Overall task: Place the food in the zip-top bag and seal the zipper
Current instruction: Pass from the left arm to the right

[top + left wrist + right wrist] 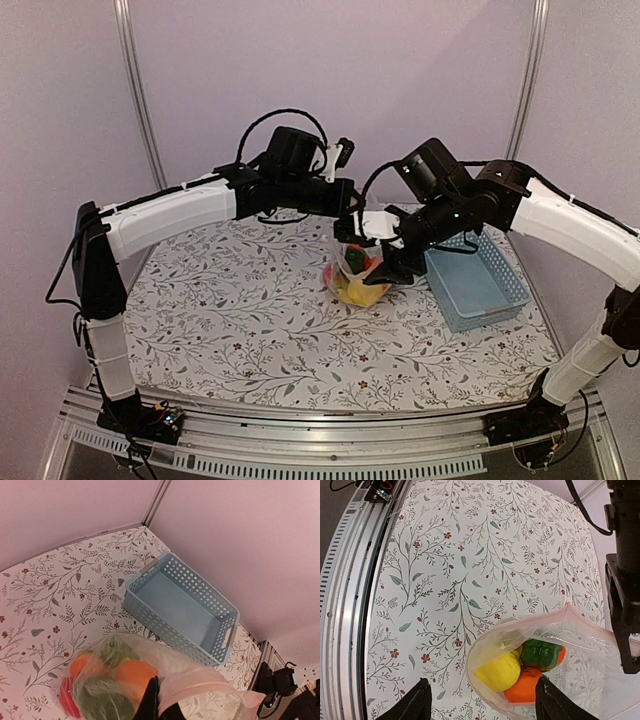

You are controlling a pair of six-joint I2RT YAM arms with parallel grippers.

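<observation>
The zip-top bag [356,272] hangs at mid-table, its bottom resting on the cloth, with the food [352,278] inside. My left gripper [350,218] is above it, shut on the bag's top edge; its dark fingers [151,700] pinch the plastic beside the pinkish zipper strip [200,682]. Orange and green pieces [132,672] show through the bag [115,680]. My right gripper [482,705] is open wide, its fingers [417,702] either side of the bag's open mouth [540,625]. A yellow piece [499,672], a green piece [540,652] and an orange piece [522,690] lie inside.
The light-blue slotted basket [478,285] stands empty right of the bag, close to my right arm; it also shows in the left wrist view [180,610]. The floral cloth [220,320] covers the table. The metal rail [345,605] runs along the near edge.
</observation>
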